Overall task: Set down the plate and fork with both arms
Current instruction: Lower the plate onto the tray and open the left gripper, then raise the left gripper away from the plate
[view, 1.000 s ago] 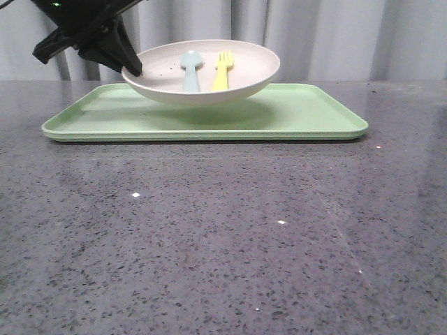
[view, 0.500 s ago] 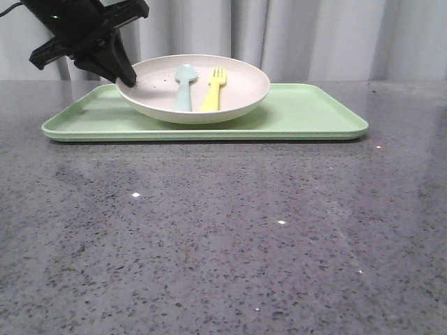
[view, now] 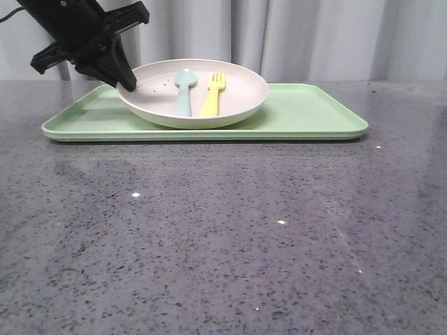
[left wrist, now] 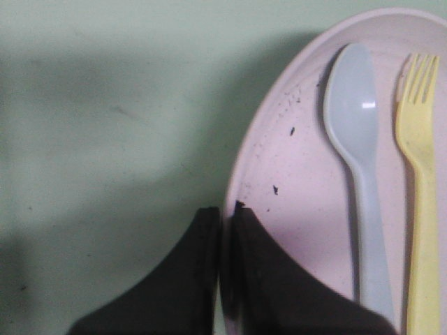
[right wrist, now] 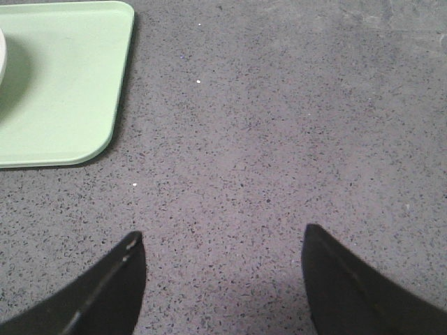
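Observation:
The cream-white plate (view: pixel 237 87) rests on the light green tray (view: pixel 307 112). The yellow fork (view: pixel 214 94) lies inside it, next to a pale blue spoon (view: pixel 184 89). My left gripper (view: pixel 129 85) is shut on the plate's left rim. In the left wrist view its gripper (left wrist: pixel 227 209) pinches the rim of the plate (left wrist: pixel 293 181), one finger outside and one inside, with the fork (left wrist: pixel 419 202) and the spoon (left wrist: pixel 360 160) beyond. My right gripper (right wrist: pixel 223 241) is open and empty above bare table, outside the front view.
The tray lies across the far half of the grey speckled table (view: pixel 223 237). Its right corner (right wrist: pixel 63 84) shows in the right wrist view. A pale curtain (view: pixel 328 38) hangs behind the table.
My left gripper has lowered the plate, with fork and spoon inside, from a raised tilt down onto the tray and a little to the left.

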`<action>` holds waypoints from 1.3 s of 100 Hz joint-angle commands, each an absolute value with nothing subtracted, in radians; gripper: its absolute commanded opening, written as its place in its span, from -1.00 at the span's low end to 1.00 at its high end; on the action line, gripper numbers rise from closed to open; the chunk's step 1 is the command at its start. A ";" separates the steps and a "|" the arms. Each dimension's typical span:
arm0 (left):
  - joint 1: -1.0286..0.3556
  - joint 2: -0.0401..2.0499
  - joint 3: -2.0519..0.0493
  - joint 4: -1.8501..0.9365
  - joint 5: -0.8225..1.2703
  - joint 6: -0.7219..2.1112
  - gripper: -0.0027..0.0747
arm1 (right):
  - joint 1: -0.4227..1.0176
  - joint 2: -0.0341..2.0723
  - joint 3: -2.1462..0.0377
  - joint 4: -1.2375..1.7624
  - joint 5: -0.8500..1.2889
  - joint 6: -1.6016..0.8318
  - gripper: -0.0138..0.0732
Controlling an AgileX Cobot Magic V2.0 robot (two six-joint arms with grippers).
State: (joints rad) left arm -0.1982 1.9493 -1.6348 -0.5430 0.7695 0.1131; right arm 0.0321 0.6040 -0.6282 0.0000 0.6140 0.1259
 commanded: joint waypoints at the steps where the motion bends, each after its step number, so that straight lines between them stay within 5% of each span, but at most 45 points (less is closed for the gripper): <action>1: -0.206 1.896 -1.662 -0.585 0.733 0.098 -0.98 | 0.028 0.612 -0.664 0.000 0.538 0.121 0.44; 11: -0.206 1.896 -1.662 -0.585 0.733 0.098 -0.92 | 0.028 0.612 -0.664 0.000 0.538 0.121 0.44; 40: -0.204 1.896 -1.662 -0.585 0.729 0.098 -0.33 | 0.028 0.612 -0.664 0.000 0.538 0.121 0.44; 130: -0.175 1.591 -1.588 -0.316 0.796 0.098 -0.33 | 0.067 0.710 -0.827 0.000 0.646 0.121 0.44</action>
State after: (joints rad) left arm -0.1776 1.6878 -1.6022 -0.3253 0.8461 0.1093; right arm 0.0439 0.6662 -0.7511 0.0000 0.6824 0.1259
